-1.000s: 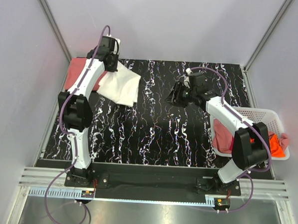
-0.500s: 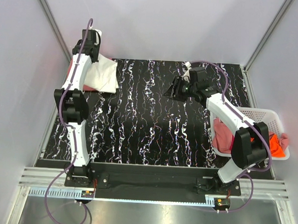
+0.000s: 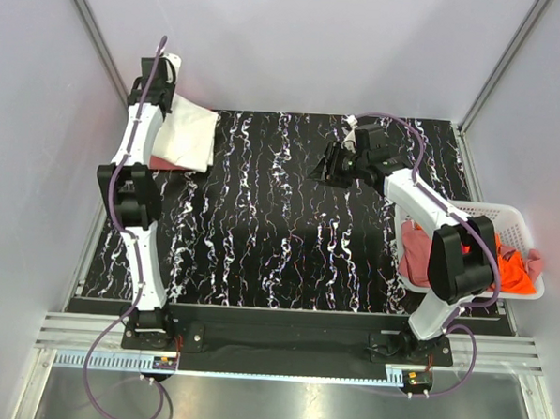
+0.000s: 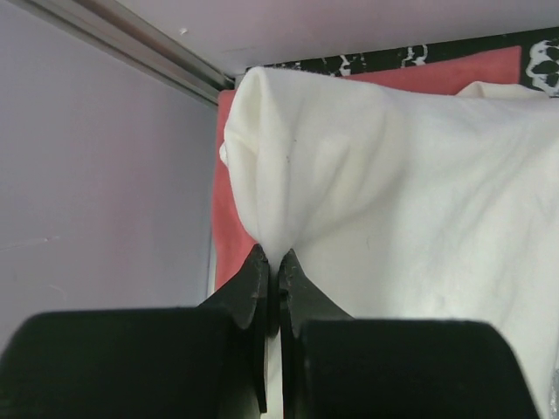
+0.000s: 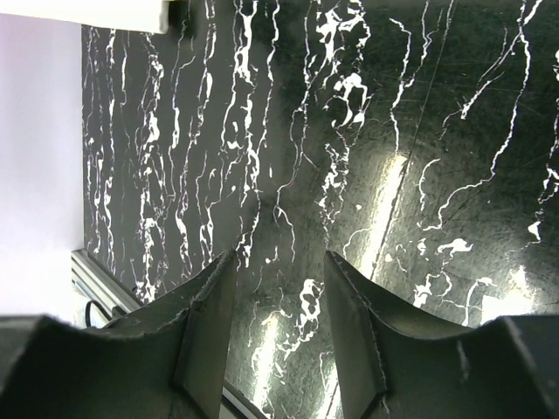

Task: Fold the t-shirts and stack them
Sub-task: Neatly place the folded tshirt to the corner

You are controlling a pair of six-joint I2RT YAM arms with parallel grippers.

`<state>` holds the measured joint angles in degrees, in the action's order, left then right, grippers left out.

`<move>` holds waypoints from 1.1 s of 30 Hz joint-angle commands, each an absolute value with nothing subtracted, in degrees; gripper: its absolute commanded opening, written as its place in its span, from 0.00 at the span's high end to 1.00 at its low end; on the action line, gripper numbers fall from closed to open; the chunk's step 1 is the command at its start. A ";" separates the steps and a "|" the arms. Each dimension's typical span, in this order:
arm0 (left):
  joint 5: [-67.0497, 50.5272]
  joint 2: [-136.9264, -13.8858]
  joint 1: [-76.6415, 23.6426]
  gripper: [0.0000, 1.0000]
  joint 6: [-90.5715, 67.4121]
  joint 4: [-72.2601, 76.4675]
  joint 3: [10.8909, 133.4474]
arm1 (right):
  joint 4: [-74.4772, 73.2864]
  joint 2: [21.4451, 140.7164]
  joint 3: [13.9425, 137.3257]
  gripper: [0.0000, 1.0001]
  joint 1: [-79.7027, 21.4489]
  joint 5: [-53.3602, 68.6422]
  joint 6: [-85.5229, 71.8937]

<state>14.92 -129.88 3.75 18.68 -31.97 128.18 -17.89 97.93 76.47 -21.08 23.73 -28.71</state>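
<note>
While your left gripper (image 4: 270,266) clamps the limp, light cream-white t-shirt (image 4: 419,175) at the far-left desk (image 3: 260,227) corner, hold near its edge; your right gripper (image 5: 279,262) gapes empty.

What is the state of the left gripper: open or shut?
Shut on the cream-white t-shirt: in the left wrist view the left gripper has its fingertips together, pinching a cloth fold.

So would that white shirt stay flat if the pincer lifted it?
Probably not: the white shirt bunches into soft folds where the left pincer pinches it, so it would likely droop. It looks like thin cloth, so probably light. Pushed, it might wrinkle against the pink shirt beneath.
</note>
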 commanded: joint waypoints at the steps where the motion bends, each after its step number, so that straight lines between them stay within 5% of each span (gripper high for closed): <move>1: 14.95 -128.15 5.45 1.00 20.48 -24.01 127.19 | -15.03 98.44 78.31 0.48 -20.48 25.57 -27.60; 6: 15.46 -127.34 6.33 1.00 24.51 -15.04 118.92 | -13.98 98.61 77.70 0.48 -20.21 26.19 -27.77; 17: 15.57 -136.58 11.69 1.00 17.59 -12.92 123.75 | -12.66 99.67 76.90 0.48 -19.60 27.07 -28.39; 19: 14.77 -137.45 12.48 0.91 16.44 -12.57 124.80 | -12.66 99.84 76.99 0.47 -19.51 27.16 -28.21; 24: 14.85 -138.69 13.36 0.87 15.73 -12.31 125.95 | -12.22 100.20 76.55 0.47 -19.16 26.89 -28.30; 26: 14.94 -138.87 13.36 0.72 15.91 -11.87 126.12 | -12.13 100.28 76.38 0.47 -19.07 26.89 -28.30; 28: 13.89 -138.69 13.27 0.34 15.82 -10.90 125.51 | -12.13 100.55 76.38 0.47 -19.16 27.07 -28.30; 33: 14.60 -134.67 12.31 0.28 13.19 -11.42 123.06 | -12.22 100.46 76.55 0.46 -18.90 27.33 -28.21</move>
